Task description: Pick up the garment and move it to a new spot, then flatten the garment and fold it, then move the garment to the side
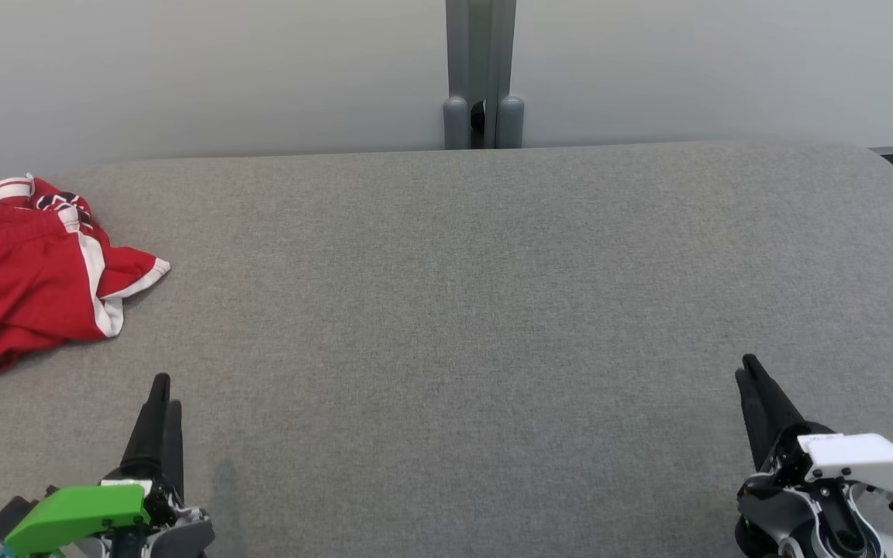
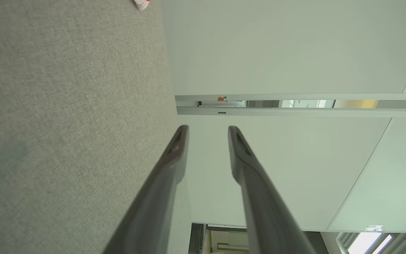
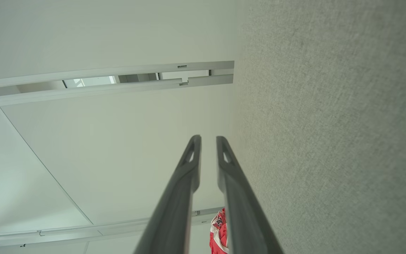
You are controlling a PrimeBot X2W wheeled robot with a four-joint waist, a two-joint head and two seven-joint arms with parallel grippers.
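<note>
Soft, even light fills all three views, bright and without glare. In the head view the grey worktop (image 1: pixel 446 310) carries a faint shadow just beside the left pincer (image 1: pixel 166 391), and its far edge bows from lens distortion. Both wrist views have a greenish cast. There the fingers (image 2: pixel 150 218) blur towards the bottom edge, and a window (image 2: pixel 365 243) blows out white.

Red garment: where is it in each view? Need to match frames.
Head view: red garment crumpled at the left edge, on the grey surface.
Left wrist view: scrap of its trim at the top edge.
Right wrist view: garment at the bottom edge, just right of centre.
Shared landmark: the grey surface.
</note>
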